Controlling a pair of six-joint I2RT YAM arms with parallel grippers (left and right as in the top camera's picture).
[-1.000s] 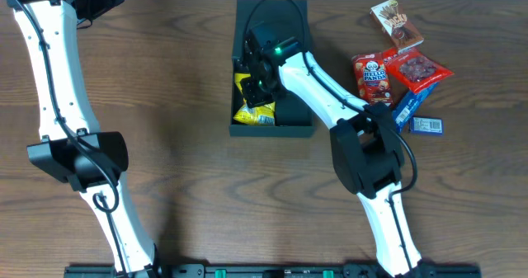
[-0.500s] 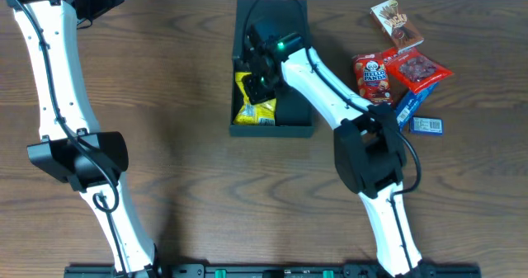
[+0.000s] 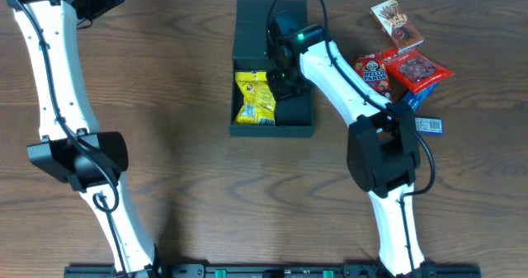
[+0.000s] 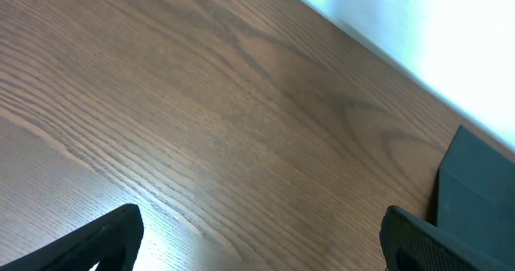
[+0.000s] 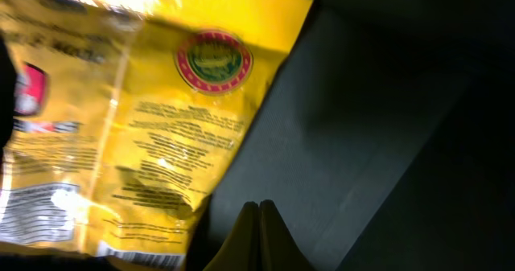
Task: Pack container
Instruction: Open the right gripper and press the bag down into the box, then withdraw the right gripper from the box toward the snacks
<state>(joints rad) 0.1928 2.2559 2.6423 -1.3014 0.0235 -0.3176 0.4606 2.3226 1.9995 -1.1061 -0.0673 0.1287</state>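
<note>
The dark container [image 3: 293, 128] stands at the table's back middle, lid flap open toward the far edge. A yellow snack packet [image 3: 255, 99] lies flat in its left half, and also shows in the right wrist view [image 5: 137, 102]. My right gripper [image 3: 283, 78] is over the container's middle, just right of the packet. Its fingers [image 5: 259, 223] are pressed together and empty above the dark container floor [image 5: 346, 126]. My left gripper [image 4: 257, 239] is open and empty over bare table at the far left; a container corner [image 4: 479, 182] shows at the right.
Several snack packets lie right of the container: a brown stick box [image 3: 397, 23], a red cartoon packet [image 3: 371, 73], a red berry bag [image 3: 419, 68] and a blue packet [image 3: 426, 125].
My right gripper has moved right, off the yellow packet, which now lies uncovered and flat in the container's left half. The left arm has not moved.
</note>
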